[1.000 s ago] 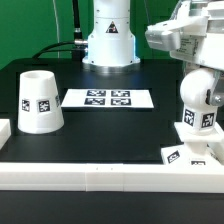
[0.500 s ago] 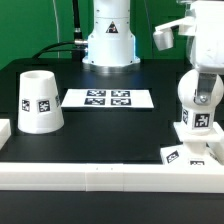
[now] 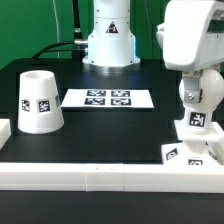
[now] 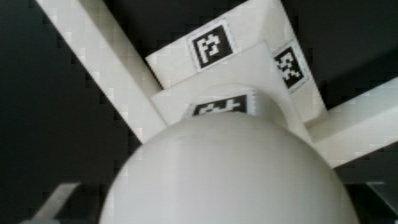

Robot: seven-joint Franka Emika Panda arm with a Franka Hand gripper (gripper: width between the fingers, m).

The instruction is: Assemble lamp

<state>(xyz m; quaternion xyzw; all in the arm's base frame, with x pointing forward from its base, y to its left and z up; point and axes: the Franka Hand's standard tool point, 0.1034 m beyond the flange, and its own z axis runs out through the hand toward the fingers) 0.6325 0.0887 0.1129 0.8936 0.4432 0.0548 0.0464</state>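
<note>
The white ball-shaped bulb (image 3: 196, 94) stands upright with its tagged stem set in the low sloped base (image 3: 190, 150) at the exterior view's right. My gripper (image 3: 195, 78) comes down from above and is shut on the bulb, with the arm's white hand right over it. In the wrist view the bulb (image 4: 217, 165) fills the space between my gripper (image 4: 214, 205)'s dark fingers, and the tagged base (image 4: 240, 50) lies beyond it. The tapered cup-like shade (image 3: 40, 100) stands mouth-down at the exterior view's left, apart from the gripper.
The marker board (image 3: 108, 98) lies flat in the middle of the black table. A long white border rail (image 3: 100, 176) runs along the front edge, and another rail (image 4: 103, 70) crosses the wrist view. The robot's white pedestal (image 3: 108, 40) stands at the back.
The arm's hand has turned over the bulb and now shows a broad white side. The bulb's stem tag has shifted round. The bulb stays on the base.
</note>
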